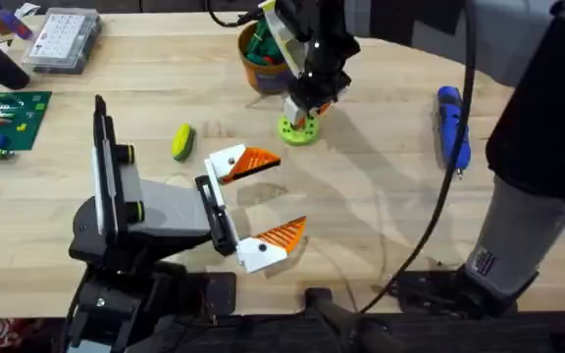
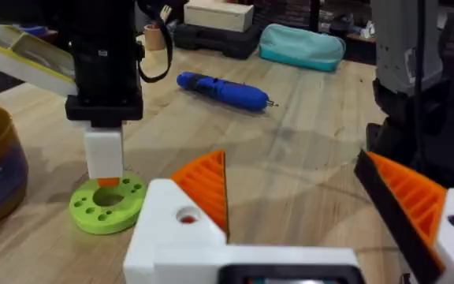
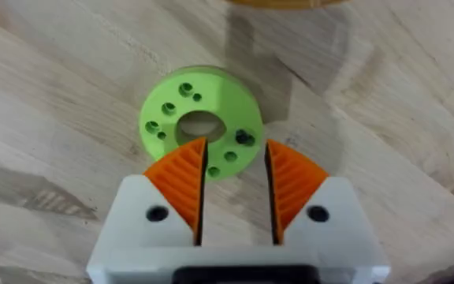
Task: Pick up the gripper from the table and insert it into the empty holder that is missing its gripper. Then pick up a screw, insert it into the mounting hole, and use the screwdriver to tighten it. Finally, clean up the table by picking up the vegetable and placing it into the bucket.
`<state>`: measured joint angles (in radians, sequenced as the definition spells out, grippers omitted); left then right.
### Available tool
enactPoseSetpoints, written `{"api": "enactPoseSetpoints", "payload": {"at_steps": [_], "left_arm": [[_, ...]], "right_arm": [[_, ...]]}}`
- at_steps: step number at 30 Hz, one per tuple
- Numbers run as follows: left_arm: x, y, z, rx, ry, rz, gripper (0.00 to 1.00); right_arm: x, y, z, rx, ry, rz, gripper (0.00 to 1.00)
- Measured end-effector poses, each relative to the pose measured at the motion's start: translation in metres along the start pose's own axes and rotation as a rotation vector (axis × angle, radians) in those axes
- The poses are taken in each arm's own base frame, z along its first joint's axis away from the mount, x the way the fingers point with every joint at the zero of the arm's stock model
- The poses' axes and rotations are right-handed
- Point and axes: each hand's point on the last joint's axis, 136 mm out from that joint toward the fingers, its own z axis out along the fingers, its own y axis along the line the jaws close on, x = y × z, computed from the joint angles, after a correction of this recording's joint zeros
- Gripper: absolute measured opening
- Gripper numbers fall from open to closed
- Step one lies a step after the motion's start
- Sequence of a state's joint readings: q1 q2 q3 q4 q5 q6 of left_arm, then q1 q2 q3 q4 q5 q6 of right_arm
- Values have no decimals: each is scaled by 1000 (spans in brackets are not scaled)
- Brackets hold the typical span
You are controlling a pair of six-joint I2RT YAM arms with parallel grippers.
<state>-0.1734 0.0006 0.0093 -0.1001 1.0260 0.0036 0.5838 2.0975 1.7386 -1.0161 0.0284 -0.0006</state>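
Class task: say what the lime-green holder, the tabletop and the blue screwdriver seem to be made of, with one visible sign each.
Holder: likely matte plastic, given its uniform lime colour and cleanly formed holes.
Tabletop: wood, probably sealed, with pale planks and visible grain.
Screwdriver: apparently glossy blue plastic with highlights, and a thin metal-looking bit.

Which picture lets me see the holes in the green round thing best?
The right wrist view: the holder faces the camera, its holes plain. The left wrist view shows it low from the side, the overhead view small beneath the right gripper.

Left tool (image 1: 259, 208) spread wide, held low; right tool (image 3: 236, 185) narrowly parted, pointing down
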Motion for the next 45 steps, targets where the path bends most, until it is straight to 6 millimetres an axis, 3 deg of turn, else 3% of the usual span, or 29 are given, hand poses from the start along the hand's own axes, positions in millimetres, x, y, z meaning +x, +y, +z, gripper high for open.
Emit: {"api": "enactPoseSetpoints", "payload": {"at_steps": [5,11,13,22,45], "left_arm": [[0,0,0,0,0,0,991],[0,0,0,0,0,0,991],[0,0,0,0,0,0,991],[0,0,0,0,0,0,991],[0,0,0,0,0,0,991]], "right_arm": [[0,0,0,0,0,0,420],[0,0,0,0,0,0,240],[0,0,0,-1,0,0,223],[0,0,0,-1,0,0,283],[-3,0,0,-1,-12,0,282]]}}
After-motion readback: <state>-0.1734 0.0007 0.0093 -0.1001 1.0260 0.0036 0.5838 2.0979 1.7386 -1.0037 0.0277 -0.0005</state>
